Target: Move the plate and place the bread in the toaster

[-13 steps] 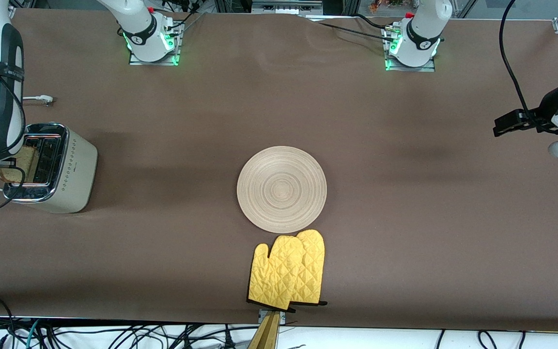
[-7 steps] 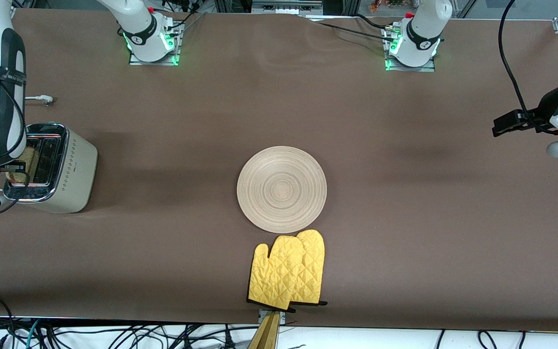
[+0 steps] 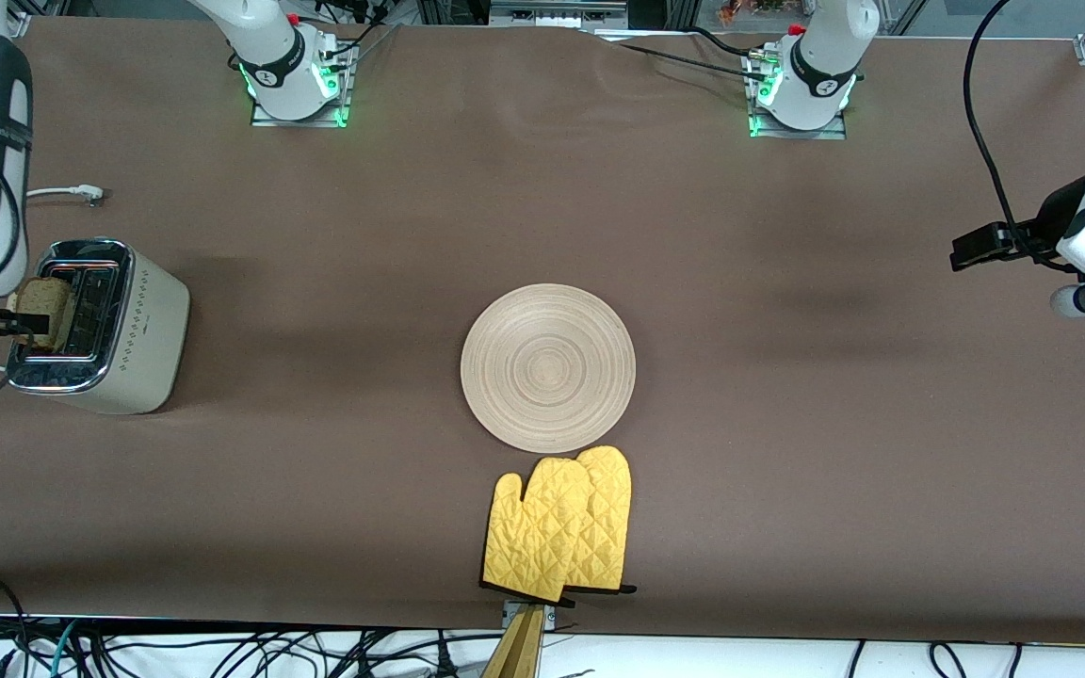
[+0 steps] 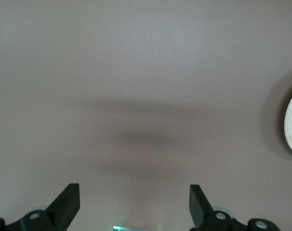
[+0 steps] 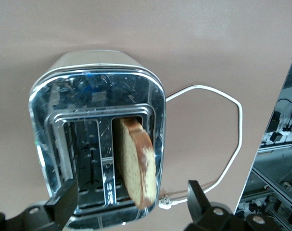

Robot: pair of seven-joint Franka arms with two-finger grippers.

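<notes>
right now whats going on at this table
The right end effector hangs open over the toaster at the right arm's end of the table, and the bread stands in one slot, its top sticking out. The plate lies mid-table beside yellow oven mitts. The left end effector waits open over bare table.

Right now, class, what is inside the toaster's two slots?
One slot of the toaster holds the bread, standing upright with its top edge sticking out. The other slot shows only bare metal walls. The bread's lower part is hidden down in the slot.
</notes>
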